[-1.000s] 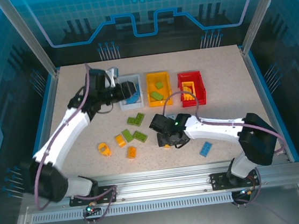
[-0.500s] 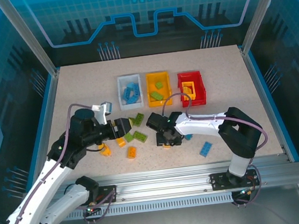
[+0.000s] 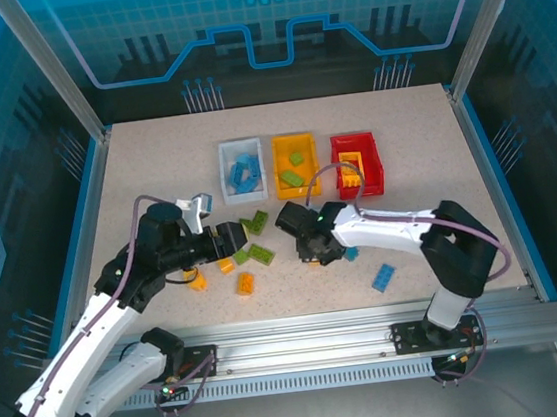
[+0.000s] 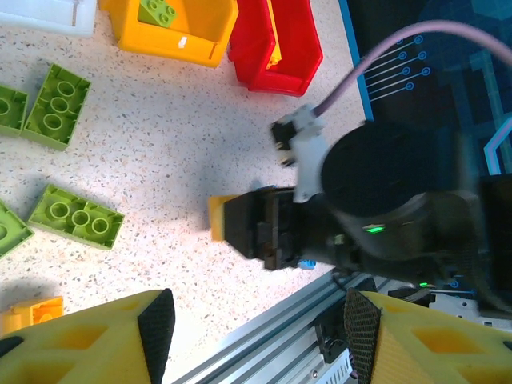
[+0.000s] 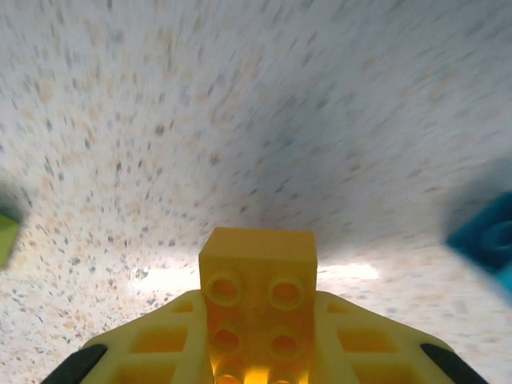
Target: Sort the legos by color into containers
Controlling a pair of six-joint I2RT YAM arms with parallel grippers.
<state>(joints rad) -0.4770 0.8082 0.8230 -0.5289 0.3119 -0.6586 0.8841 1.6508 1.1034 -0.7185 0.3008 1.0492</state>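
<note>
While the left arm has swung back from the white bin (image 3: 225, 174) at the far side to the middle-left of the worktop (image 3: 134, 175), the right claw (image 3: 313, 250) has drawn its fingers together on a yellow brick (image 5: 258, 276) just right of centre. A second ago those fingers stood wide over it; now they press on both of its long flanks, so the pick looks made. Whether the brick has left the worktop I cannot tell: the surface beneath is smeared with motion and a shadow lies close under it.

For the sort, I judge the next leg to be a carry to the red bin (image 3: 375, 162), far and right of the claw. It already holds yellow pieces, while greens lie in the yellow bin (image 3: 278, 173) and blues in the white one. A blue brick (image 3: 351, 254) lies just right of the claw and should be left undisturbed.

The held brick faces studs-up toward the wrist camera, two studs across. Its long axis runs along the claw's own reach, and its free end pokes past the fingertips, roughly toward the far side of the scene.

The left claw (image 3: 234, 239) hangs with jaws apart and nothing between them, next to the loose green bricks (image 3: 262, 255) left of centre.
</note>
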